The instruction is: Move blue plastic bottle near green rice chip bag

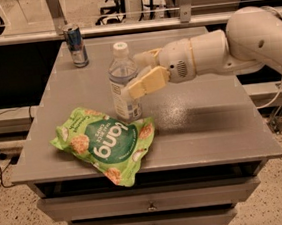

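Since the blue plastic bottle (pixel 121 74) stands upright w/ its base on the gray surface (pixel 207 122), just behind the top edge of the green rice chip bag (pixel 106 141), the placement part of the job looks basically done: bottle & bag are right next to each other, maybe touching at the bag's upper rim, tho I can't tell for sure. Hand (pixel 135 76) comes in from the right at label height, open at the bottle body, one tan finger (pixel 148 81) across the front side and the other behind it, so it no longer has hold of the bottle. The mid-height side grip made sense: a tall, light bottle is tippy, and holding near its middle kept it vertical while it was set down. White arm (pixel 254 37) reaches across the back right of the surface, clear of the bag, which lies flat & crinkled at the front left w/ one corner hanging over the front edge above the drawers (pixel 150 204). Blue-silver can (pixel 75 45) sits at the far left corner, well apart, not involved. Prob. next step is to pull straight back to the right; main risk IMO is dragging or knocking the bottle over on the way out, since it's narrow-based and the bag edge beside it is uneven.
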